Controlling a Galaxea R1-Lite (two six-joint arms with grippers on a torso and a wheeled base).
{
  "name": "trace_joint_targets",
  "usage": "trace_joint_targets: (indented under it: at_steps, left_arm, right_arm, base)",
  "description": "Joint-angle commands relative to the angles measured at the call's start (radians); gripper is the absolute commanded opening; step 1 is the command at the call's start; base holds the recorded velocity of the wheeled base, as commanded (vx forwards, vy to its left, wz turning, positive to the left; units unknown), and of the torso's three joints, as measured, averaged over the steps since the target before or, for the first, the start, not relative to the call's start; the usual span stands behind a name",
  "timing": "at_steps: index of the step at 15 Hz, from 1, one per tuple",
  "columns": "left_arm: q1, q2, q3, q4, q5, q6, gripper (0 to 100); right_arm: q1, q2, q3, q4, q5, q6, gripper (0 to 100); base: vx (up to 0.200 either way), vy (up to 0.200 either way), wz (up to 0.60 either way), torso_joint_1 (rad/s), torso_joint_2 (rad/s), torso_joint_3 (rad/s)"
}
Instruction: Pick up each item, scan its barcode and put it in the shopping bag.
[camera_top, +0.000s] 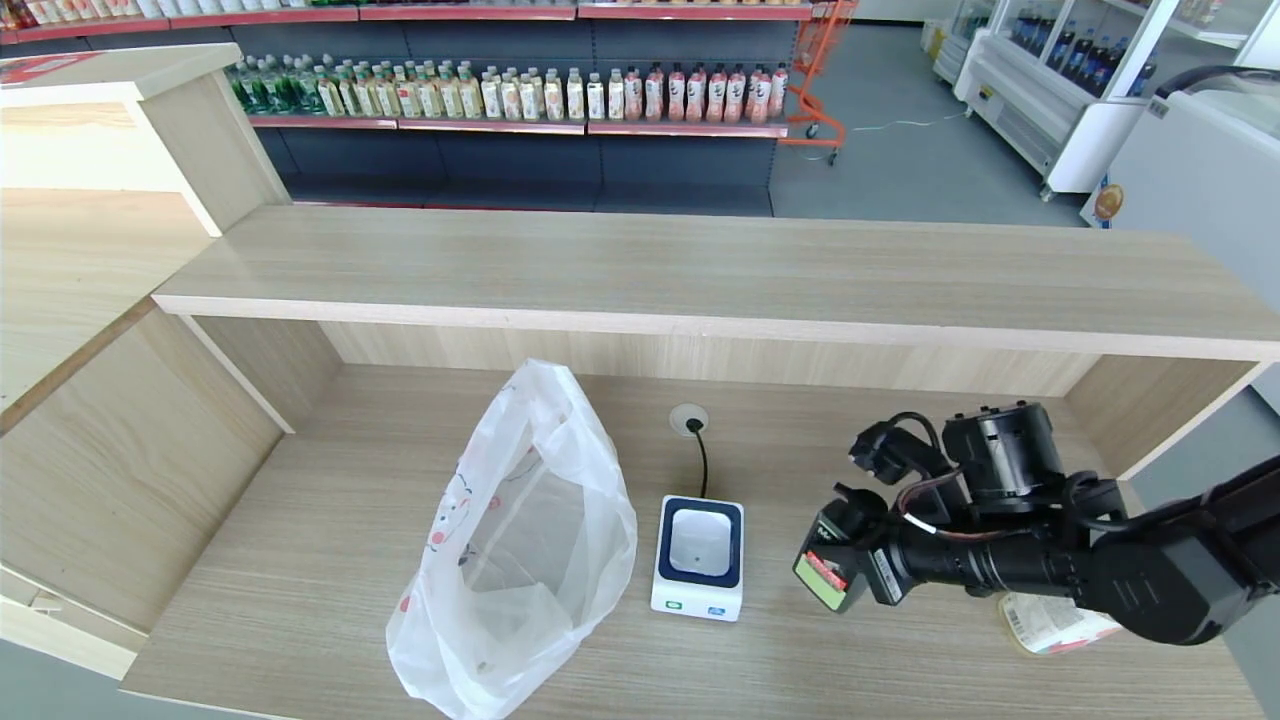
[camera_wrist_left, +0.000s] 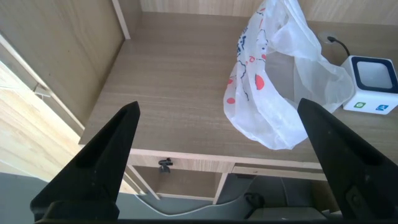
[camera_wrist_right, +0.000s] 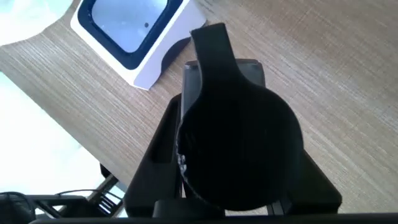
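The desk (camera_top: 300, 560) is carrying everything, and the biggest risk is sitting in the lower middle of the frame. The shopping bag (camera_top: 520, 540) is standing as loose, thin film with its mouth sagging open. A drop that is catching the rim could be folding the bag shut or dragging it toward the near edge.

At the lower right, the right gripper (camera_top: 835, 570) is clenching a small item (camera_top: 822, 578) with a green and red face, just right of the scanner (camera_top: 698, 555) and above the desk. I cannot tell where the barcode is facing. If it is pointing away from the scanner's window, the scan is probably going to fail. The hold is looking like a fingertip one, so a wrist turn could be letting the item slip.

A second item (camera_top: 1060, 622) is lying under the right arm at the lower right, where a low sweep could be knocking it.

The left gripper (camera_wrist_left: 217, 106) is hanging spread wide and empty off the desk's near left side.

The scanner's cable (camera_top: 700, 455) is running back toward the centre, out of the way.
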Motion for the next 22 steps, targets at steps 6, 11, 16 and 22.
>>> trace_joint_targets:
  at_steps: [6, 11, 16, 22]
  left_arm:
    - [0.0, 0.0, 0.0, 0.0, 0.001, 0.0, 100]
    - [0.0, 0.0, 0.0, 0.0, 0.001, 0.0, 100]
    - [0.002, 0.0, 0.0, 0.0, 0.001, 0.0, 100]
    - [0.0, 0.0, 0.0, 0.0, 0.001, 0.0, 100]
  right_arm:
    - [-0.175, -0.43, 0.322, -0.271, 0.12, -0.665, 0]
    - [-0.147, -0.399, 0.321, -0.239, 0.534, -1.679, 0]
    - [-0.032, -0.359, 0.315, -0.04, 0.559, -2.285, 0]
    - [0.103, -0.339, 0.272, -0.037, 0.749, -2.513, 0]
  base:
    - [0.0, 0.0, 0.0, 0.0, 0.0, 0.0]
    - [0.0, 0.0, 0.0, 0.0, 0.0, 0.0]
    - [0.0, 0.0, 0.0, 0.0, 0.0, 0.0]
    - [0.0, 0.0, 0.0, 0.0, 0.0, 0.0]
